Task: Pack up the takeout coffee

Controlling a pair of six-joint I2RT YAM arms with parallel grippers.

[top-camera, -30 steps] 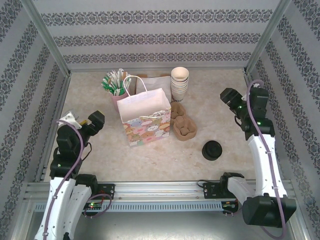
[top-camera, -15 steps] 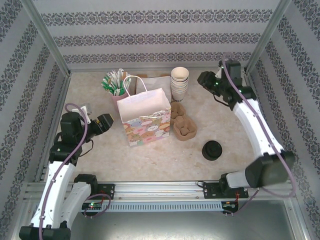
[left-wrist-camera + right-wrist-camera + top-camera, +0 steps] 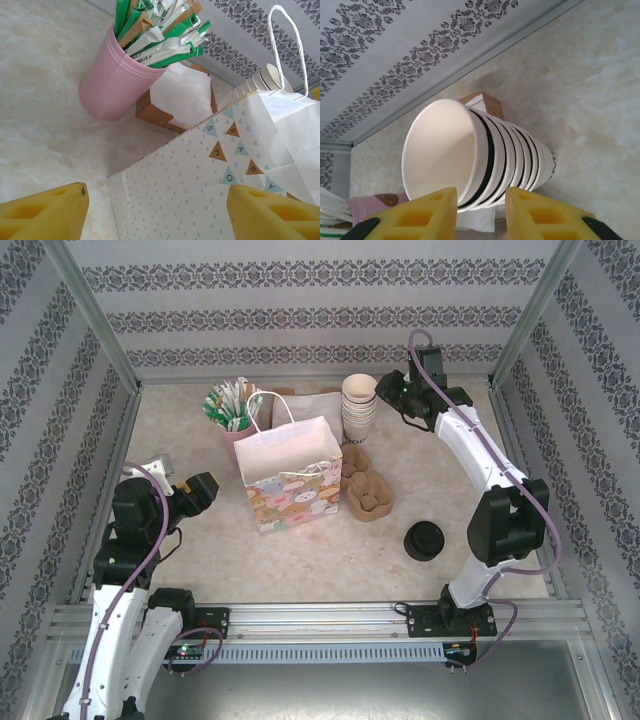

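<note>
A stack of round black cup lids stands alone on the table to the right of centre, far from both grippers. My right gripper is at the back, level with the top of a stack of cream paper cups. In the right wrist view its yellow fingers stand a narrow gap apart just short of the stack's rims, gripping nothing. My left gripper is open at the left and faces the patterned gift bag, whose side lies ahead of the open left gripper.
A pink cup of wrapped straws and a brown napkin box stand behind the bag. Brown pulp cup carriers lie right of the bag. Patterned walls close in the table on three sides.
My right arm has swung from the right side to the back, up to the cup stack, and its jaws have narrowed. The left gripper has shifted a little and narrowed slightly.
</note>
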